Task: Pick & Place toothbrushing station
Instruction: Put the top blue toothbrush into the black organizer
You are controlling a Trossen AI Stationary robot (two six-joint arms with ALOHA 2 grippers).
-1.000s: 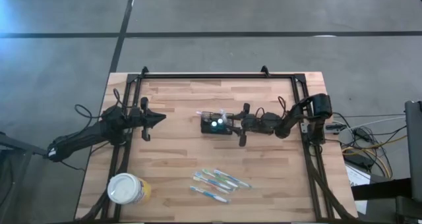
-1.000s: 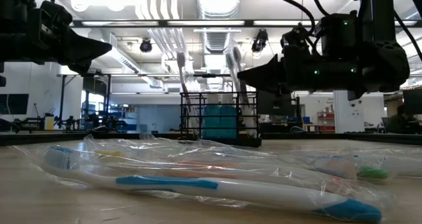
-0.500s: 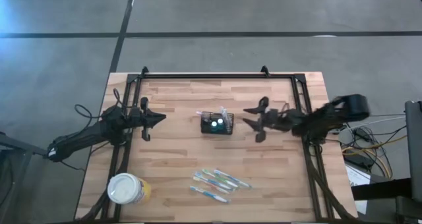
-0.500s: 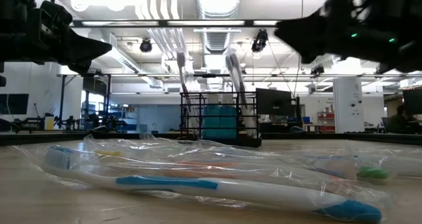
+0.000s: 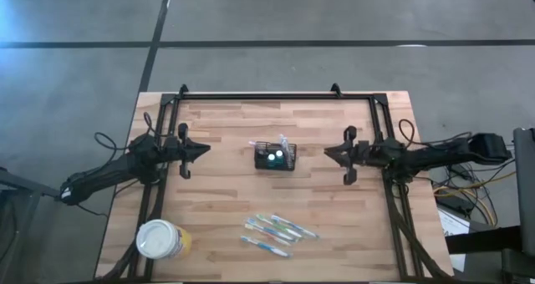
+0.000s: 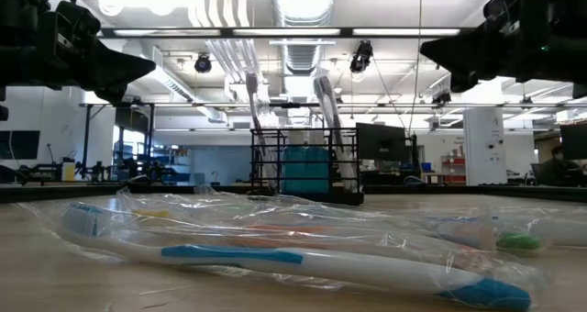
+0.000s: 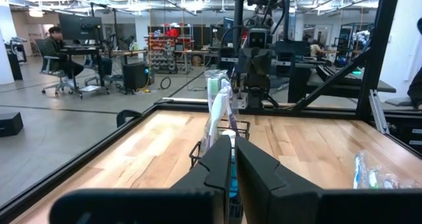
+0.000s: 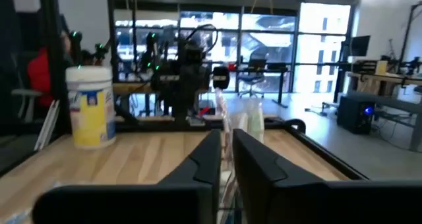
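The toothbrushing station [image 5: 275, 157], a small black wire-mesh basket, is seen standing upright near the centre of the wooden table [image 5: 226, 200], with toothbrushes [image 6: 252, 101] held upright in it and a teal item inside. From the basket, the right gripper [image 5: 328, 151] is found at three o'clock, well apart from it and raised above the table in the low view; its fingers [image 8: 211, 159] are seen drawn nearly together with only a thin gap, and nothing is held between them. The left gripper [image 5: 207, 149] is found at nine o'clock from the basket, also apart from it and off the surface, its fingers [image 7: 221, 165] likewise pressed close and empty. Both grippers are pointed toward the basket from opposite sides. A loose cluster of wrapped toothbrushes [image 5: 276, 232] is laid at about six o'clock from the basket, nearer the front edge, their clear wrappers filling the foreground of the low view. A round white-lidded tub [image 5: 159, 238] is placed at roughly seven o'clock, by the front left corner. What appears to be a seated person [image 7: 60, 47] is visible far off in the room behind, though little can be made out.
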